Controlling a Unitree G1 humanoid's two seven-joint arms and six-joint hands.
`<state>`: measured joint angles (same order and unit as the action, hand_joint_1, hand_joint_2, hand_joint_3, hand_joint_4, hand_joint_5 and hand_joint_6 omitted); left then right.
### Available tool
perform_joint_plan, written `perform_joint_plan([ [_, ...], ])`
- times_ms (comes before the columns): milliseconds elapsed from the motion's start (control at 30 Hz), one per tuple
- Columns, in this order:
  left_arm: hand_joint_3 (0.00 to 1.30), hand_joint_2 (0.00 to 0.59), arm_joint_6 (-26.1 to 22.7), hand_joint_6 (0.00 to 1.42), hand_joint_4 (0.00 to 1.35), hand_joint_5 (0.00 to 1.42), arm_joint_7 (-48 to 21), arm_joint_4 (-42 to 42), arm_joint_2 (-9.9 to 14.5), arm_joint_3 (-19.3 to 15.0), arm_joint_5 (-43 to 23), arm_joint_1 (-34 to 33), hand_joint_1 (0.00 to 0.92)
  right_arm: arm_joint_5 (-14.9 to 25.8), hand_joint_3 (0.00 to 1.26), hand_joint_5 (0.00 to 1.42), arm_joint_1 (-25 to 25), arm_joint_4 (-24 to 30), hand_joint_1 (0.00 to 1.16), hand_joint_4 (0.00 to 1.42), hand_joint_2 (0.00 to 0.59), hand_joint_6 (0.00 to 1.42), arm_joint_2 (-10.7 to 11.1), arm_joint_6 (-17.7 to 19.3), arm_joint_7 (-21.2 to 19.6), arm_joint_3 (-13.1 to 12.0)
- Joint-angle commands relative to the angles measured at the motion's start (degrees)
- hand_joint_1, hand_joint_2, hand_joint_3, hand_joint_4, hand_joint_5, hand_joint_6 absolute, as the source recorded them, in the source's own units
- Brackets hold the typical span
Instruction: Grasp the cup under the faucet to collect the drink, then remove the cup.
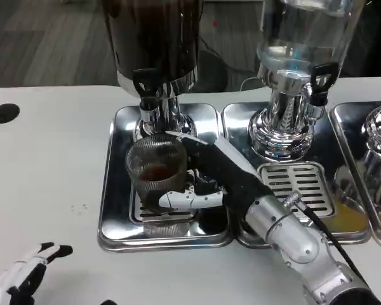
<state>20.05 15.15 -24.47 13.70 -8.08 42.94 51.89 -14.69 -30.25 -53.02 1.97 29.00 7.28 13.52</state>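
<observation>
A clear ribbed cup (155, 166) with a little dark drink at its bottom stands on the left steel drip tray (117, 210), right below the black-handled faucet (147, 95) of the dark drink dispenser (153, 38). My right hand (200, 175) wraps the cup from the right, with fingers along its lower front and its rear rim. My left hand (22, 276) is at the bottom left corner above the table, fingers apart and holding nothing.
A clear-tank dispenser (295, 70) stands on the middle tray with a slotted grate (298, 184). A third dispenser and tray (374, 165) sit at the right edge. A black round mark (4, 113) lies on the white table at the left.
</observation>
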Motion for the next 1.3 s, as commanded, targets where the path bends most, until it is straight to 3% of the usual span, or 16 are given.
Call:
perform_joint_plan([
  [33, 0.31, 0.074, 0.2, 0.3, 0.2, 0.27, -0.6, 0.7, 0.5, 0.0, -0.6, 0.4, 0.0, 0.3, 0.26, 0.32, -1.0, -1.5, 0.81, 0.29, 0.08, 0.28, -0.6, 1.7, -1.0, -0.4],
  [367, 0.31, 0.08, -0.5, 0.32, 0.2, 0.27, -1.2, 0.8, 0.3, 0.3, -0.3, -0.6, 0.0, 0.6, 0.37, 0.42, -0.8, -3.0, 0.82, 0.38, 0.084, 0.38, -0.3, 3.1, -2.2, -1.5],
  [900, 0.3, 0.082, -1.1, 0.32, 0.2, 0.27, -1.8, 0.5, 0.0, 0.6, -0.4, -1.0, 0.0, 1.5, 0.41, 0.48, 0.3, -3.1, 0.82, 0.42, 0.094, 0.44, 0.0, 4.7, -2.7, -3.2],
  [1100, 0.3, 0.082, -1.1, 0.32, 0.2, 0.27, -1.8, 1.1, 0.1, 0.7, -0.7, -1.9, 0.0, 2.9, 0.41, 0.48, 2.7, 1.6, 0.82, 0.43, 0.093, 0.44, 1.8, 5.7, -0.9, -4.4],
  [1300, 0.3, 0.083, -1.3, 0.33, 0.2, 0.27, -2.3, 2.4, 0.0, 2.1, -0.7, -4.0, 0.0, 4.8, 0.42, 0.48, 7.3, 10.1, 0.82, 0.43, 0.092, 0.45, 4.0, 4.9, 2.0, -5.3],
])
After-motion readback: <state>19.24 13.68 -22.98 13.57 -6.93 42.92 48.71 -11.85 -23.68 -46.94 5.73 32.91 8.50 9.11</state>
